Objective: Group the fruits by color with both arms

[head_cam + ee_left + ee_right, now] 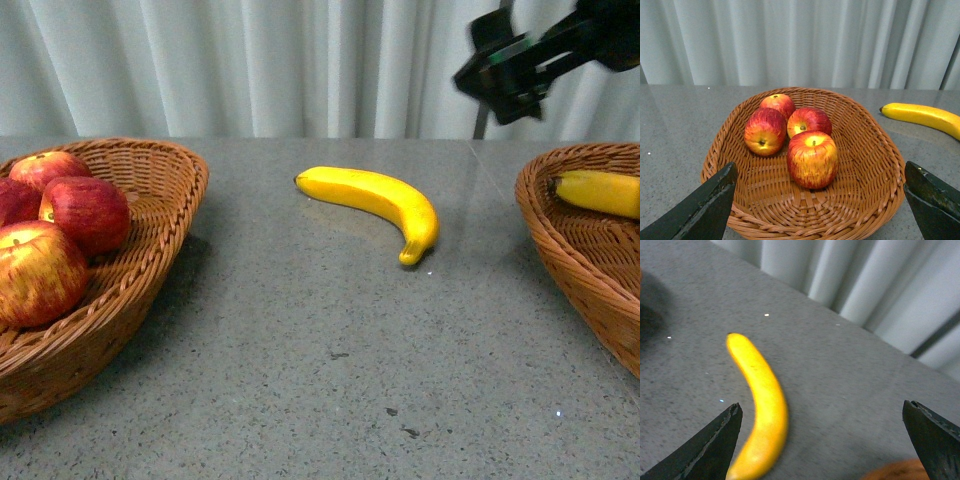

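Note:
Several red apples (88, 212) streaked with yellow lie in the left wicker basket (165, 245); they also show in the left wrist view (812, 158). A yellow banana (380, 202) lies on the grey table in the middle. A second banana (600, 192) lies in the right wicker basket (570, 250). My right gripper (505, 72) hangs open high above the table at the right, empty; in its wrist view (822, 440) the middle banana (762, 405) lies below, near one finger. My left gripper (822, 205) is open and empty over the near rim of the apple basket (880, 200).
White curtains hang behind the grey speckled table (330, 340). The two baskets stand at the table's left and right sides. The middle banana shows at the edge of the left wrist view (925, 117).

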`<state>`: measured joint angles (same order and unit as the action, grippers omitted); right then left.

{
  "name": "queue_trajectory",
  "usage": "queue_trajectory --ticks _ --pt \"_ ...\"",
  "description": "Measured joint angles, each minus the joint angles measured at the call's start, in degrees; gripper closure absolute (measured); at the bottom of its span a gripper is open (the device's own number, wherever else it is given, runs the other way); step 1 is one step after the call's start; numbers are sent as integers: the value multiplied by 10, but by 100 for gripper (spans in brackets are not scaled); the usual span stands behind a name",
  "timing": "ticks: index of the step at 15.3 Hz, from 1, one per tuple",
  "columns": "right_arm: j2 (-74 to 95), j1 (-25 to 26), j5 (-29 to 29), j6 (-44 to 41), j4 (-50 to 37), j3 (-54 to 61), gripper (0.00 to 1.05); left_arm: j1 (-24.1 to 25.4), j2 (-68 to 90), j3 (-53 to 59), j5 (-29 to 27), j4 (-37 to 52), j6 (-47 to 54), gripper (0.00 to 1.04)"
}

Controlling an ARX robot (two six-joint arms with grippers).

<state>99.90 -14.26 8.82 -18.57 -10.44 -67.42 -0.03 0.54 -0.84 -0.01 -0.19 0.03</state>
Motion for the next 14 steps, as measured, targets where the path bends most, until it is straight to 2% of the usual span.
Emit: queue_trajectory --ticks 3,7,11,14 --pt "128 -54 -10 14 23 -111 7 0 0 0 0 0 0 7" --pt "231 -59 -18 16 109 -250 7 0 0 0 0 0 0 7" --pt "268 -61 -24 22 183 -299 7 0 0 0 0 0 0 7" --pt "284 -68 -42 20 189 -298 7 0 0 0 0 0 0 7"
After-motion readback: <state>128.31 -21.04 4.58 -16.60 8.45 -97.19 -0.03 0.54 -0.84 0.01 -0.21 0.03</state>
